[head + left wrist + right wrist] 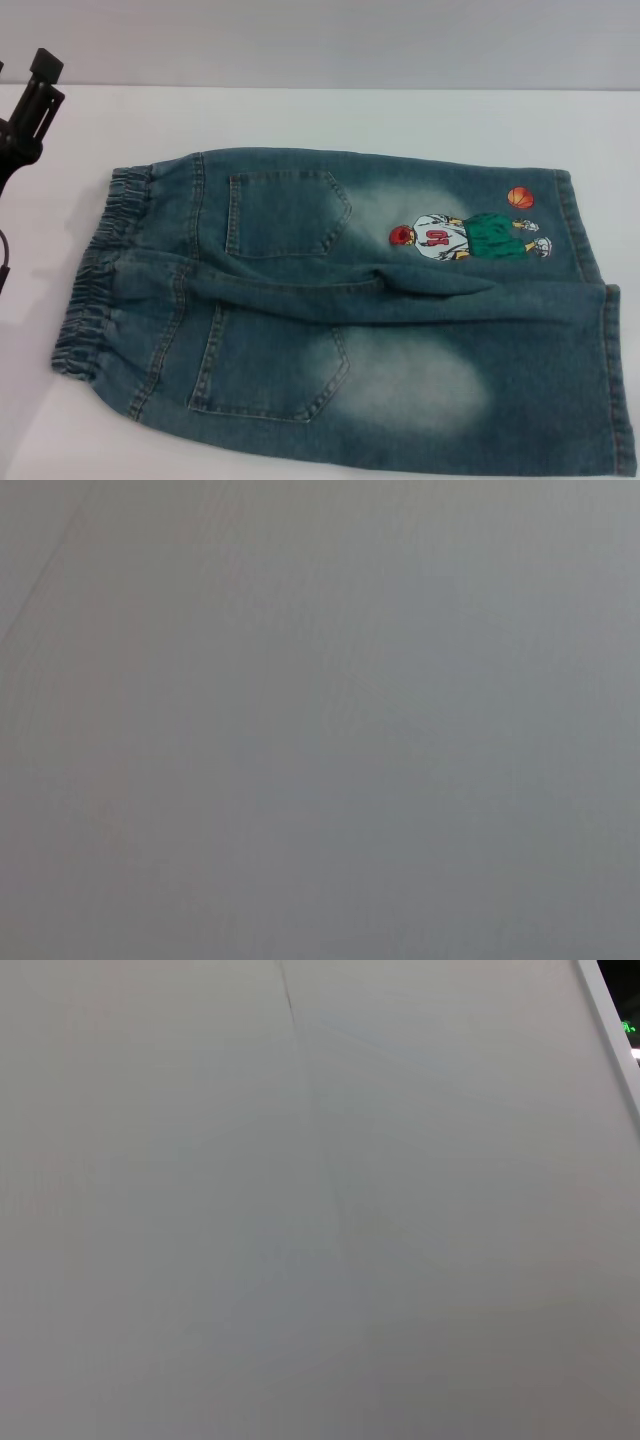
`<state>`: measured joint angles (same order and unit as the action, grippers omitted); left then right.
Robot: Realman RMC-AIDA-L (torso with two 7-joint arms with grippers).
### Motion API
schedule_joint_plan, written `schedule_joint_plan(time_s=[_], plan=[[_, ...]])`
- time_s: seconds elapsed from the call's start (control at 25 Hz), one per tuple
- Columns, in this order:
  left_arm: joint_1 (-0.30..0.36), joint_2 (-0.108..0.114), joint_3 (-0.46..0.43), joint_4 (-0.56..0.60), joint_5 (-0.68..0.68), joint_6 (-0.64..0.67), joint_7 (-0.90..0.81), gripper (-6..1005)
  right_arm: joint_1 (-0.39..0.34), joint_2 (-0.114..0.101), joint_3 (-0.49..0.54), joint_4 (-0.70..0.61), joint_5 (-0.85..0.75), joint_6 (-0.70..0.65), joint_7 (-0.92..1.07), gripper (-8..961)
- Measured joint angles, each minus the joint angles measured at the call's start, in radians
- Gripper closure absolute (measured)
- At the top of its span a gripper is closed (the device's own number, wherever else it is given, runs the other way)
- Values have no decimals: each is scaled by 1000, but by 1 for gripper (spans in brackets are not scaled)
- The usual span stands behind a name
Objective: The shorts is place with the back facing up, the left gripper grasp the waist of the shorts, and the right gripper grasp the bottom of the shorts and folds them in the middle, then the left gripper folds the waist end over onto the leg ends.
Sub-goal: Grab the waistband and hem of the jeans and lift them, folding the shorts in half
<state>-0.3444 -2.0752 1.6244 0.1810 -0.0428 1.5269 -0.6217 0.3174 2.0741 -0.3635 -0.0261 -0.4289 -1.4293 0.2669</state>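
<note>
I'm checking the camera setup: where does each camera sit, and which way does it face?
Head view: high on the robot, looking forward and down at faded blue denim shorts on a white table; the black left gripper shows at the left edge.
Left wrist view: on the left arm, facing a blank grey surface; no robot parts show.
Right wrist view: on the right arm, facing a plain pale surface; no robot parts show.
Shared: both wrist views show only bare surface, no shorts.

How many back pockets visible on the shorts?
2. One pocket on the far half of the shorts, beside the waist; the other pocket on the near half. Neither is covered.
</note>
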Motion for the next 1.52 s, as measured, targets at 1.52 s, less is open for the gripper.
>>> schedule_joint_plan(time_s=[1.52], plan=[[-10, 9, 0, 4, 5, -23, -19, 187, 22, -1, 0, -8, 1, 37, 0, 362]])
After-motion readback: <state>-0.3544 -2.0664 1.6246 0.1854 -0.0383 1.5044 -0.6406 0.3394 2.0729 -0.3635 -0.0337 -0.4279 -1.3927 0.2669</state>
